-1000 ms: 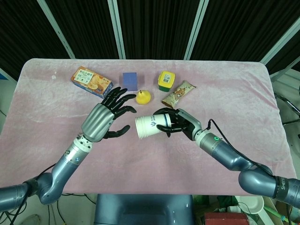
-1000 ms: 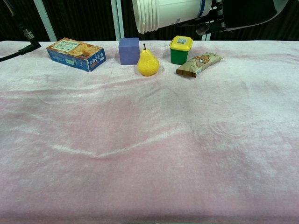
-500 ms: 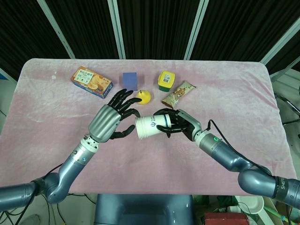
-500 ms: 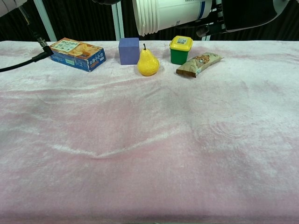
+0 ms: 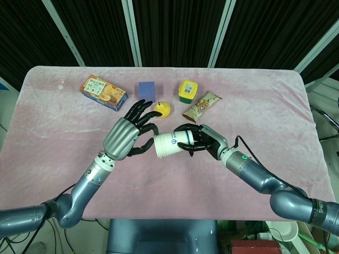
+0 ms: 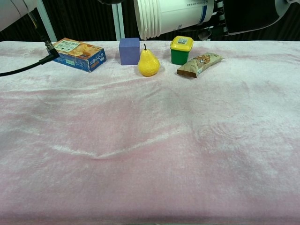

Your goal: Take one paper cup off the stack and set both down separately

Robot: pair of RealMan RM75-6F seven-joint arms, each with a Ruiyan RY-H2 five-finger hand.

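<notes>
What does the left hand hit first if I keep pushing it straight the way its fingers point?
Most likely the rim end of the paper cup stack that the right hand holds sideways; the left hand is right beside it. The pear lies beyond, though depth is unclear.

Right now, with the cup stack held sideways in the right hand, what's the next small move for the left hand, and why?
Probably ease the left hand a touch further toward the stack's rim and close its fingers on the outermost cup. The right hand grips the paper cup stack on its side above the table, rims facing the left hand, whose spread fingers hold nothing yet.
</notes>
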